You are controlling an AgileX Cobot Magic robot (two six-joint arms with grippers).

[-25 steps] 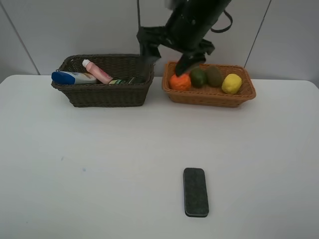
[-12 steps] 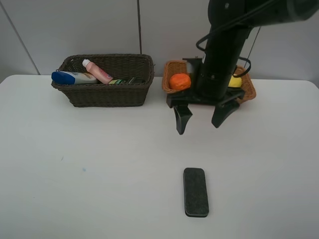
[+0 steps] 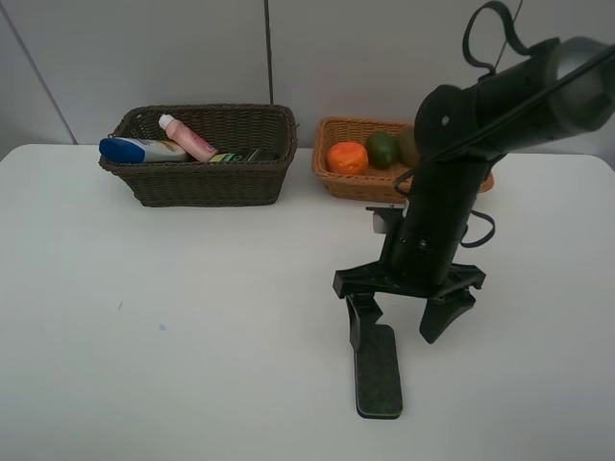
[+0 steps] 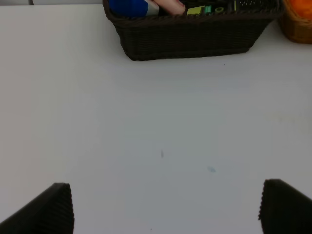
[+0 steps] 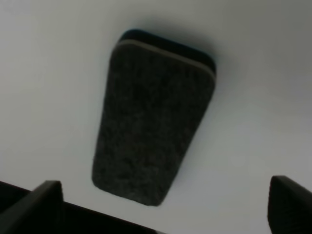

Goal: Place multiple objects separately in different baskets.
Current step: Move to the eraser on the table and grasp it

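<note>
Exterior high view showed you the right gripper (image 3: 404, 322) low over the desk (image 3: 192, 327), its jaws wide apart and holding nothing. One fingertip sat over the far end of the dark eraser block (image 3: 378, 373), so you could see only part of that end. The rest of the block lay flat on the desk, well apart from both baskets.

The arm hid part of the light tan basket (image 3: 346, 182). You could see the orange (image 3: 347, 157) and the green avocado (image 3: 382, 149) inside it. The brown kiwi (image 3: 409, 144) was mostly covered, and you could not see the lemon at all.

The dark brown basket (image 3: 207, 182) held the blue-capped bottle (image 3: 139, 150) and the pink bottle (image 3: 187, 137). Something dark lay beside them, too small to make out.

In the right wrist view the eraser block (image 5: 153, 117) looked blurry. In the left wrist view the left gripper (image 4: 165, 207) had its jaws wide apart, with only the tips showing, above bare desk.
</note>
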